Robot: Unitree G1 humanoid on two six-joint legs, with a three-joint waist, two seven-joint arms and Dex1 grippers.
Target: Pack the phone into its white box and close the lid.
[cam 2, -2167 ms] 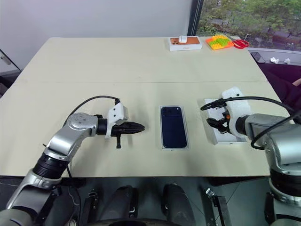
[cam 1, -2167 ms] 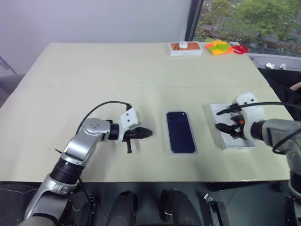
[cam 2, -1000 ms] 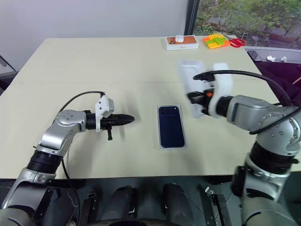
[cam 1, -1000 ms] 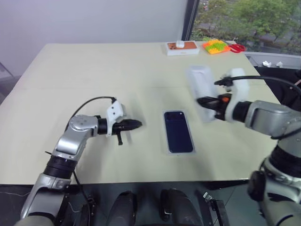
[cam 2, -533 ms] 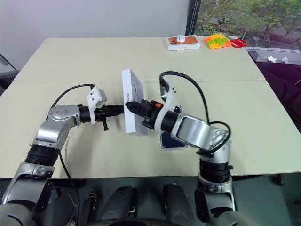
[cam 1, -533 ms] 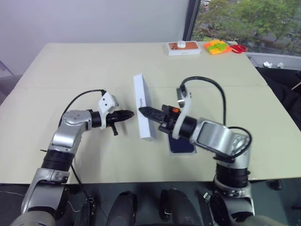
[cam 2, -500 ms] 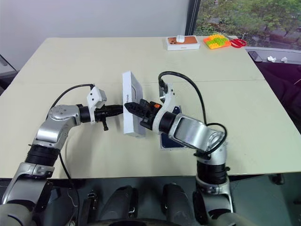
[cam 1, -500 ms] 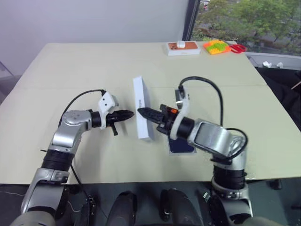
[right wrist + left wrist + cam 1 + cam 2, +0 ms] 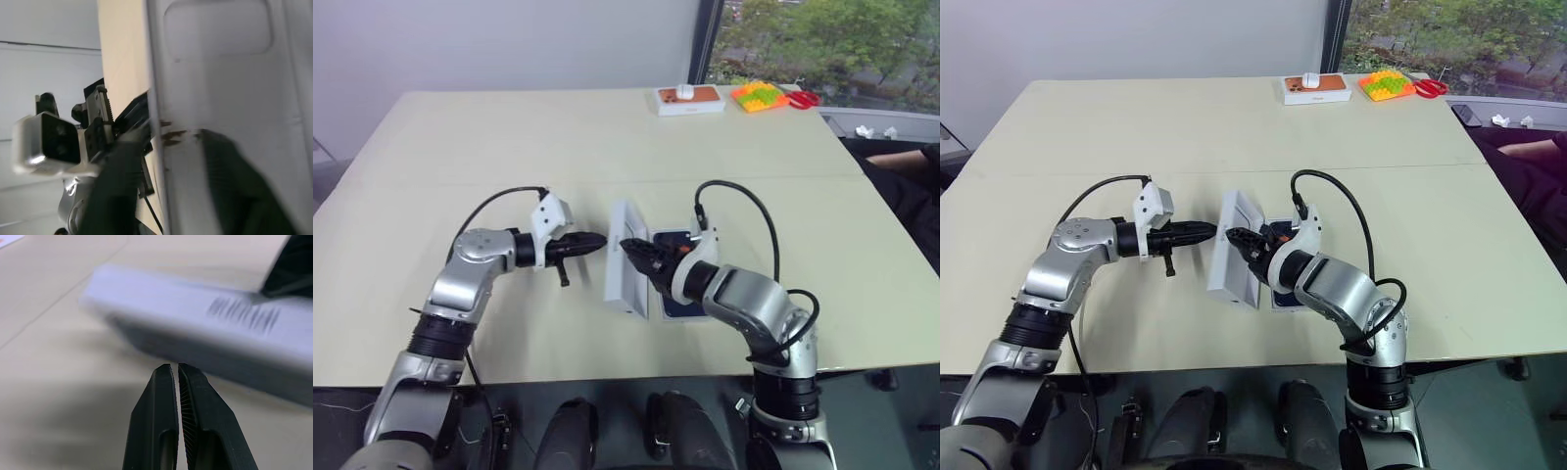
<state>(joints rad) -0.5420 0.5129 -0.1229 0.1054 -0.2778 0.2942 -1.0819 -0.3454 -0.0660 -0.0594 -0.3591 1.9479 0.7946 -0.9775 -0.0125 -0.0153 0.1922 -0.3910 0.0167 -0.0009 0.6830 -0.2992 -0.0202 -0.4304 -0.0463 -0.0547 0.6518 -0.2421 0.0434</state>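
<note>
1. The table point(image 9: 509, 127) is big and pale
2. The lid point(image 9: 628, 270) stands tilted on its edge, just left of the phone point(image 9: 677, 294) lying in the middle
3. The right gripper point(image 9: 636, 253) has its fingers spread around the lid's rim
4. The left gripper point(image 9: 599, 238) is pinched closed, empty, near the lid

arms: my silver-grey metal shells, black joints
cables: black loops at each wrist
wrist cameras: white housings (boxy)
fingers point(image 9: 161, 431): black, ridged pads
</note>
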